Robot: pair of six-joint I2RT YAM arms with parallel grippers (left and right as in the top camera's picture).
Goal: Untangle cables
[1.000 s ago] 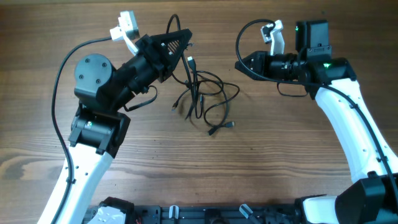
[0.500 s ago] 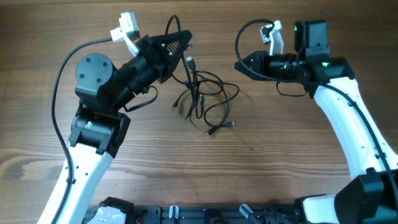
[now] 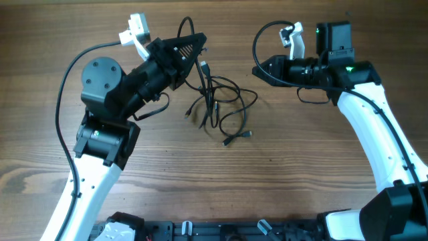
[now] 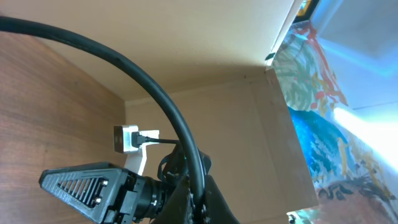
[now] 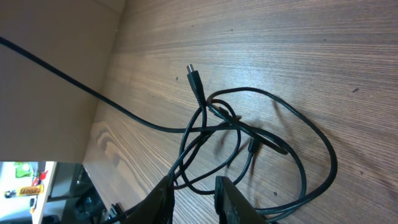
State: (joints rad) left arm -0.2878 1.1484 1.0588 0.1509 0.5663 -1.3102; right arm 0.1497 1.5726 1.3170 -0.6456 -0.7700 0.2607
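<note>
The cables lie as a loose black tangle of loops and small plug ends on the wooden table, between the two arms. My left gripper sits at the tangle's upper left and is shut on one cable. That strand arcs up above the gripper and runs down into the bundle. My right gripper hovers up and to the right of the tangle, pointing left, its fingers slightly apart and holding nothing. In the right wrist view the cables lie beyond the gripper, and one plug end points away.
A beige panel wall stands behind the table. A black rail runs along the table's front edge. The right arm's thick black wire loops above its wrist. Bare wood lies in front of the tangle.
</note>
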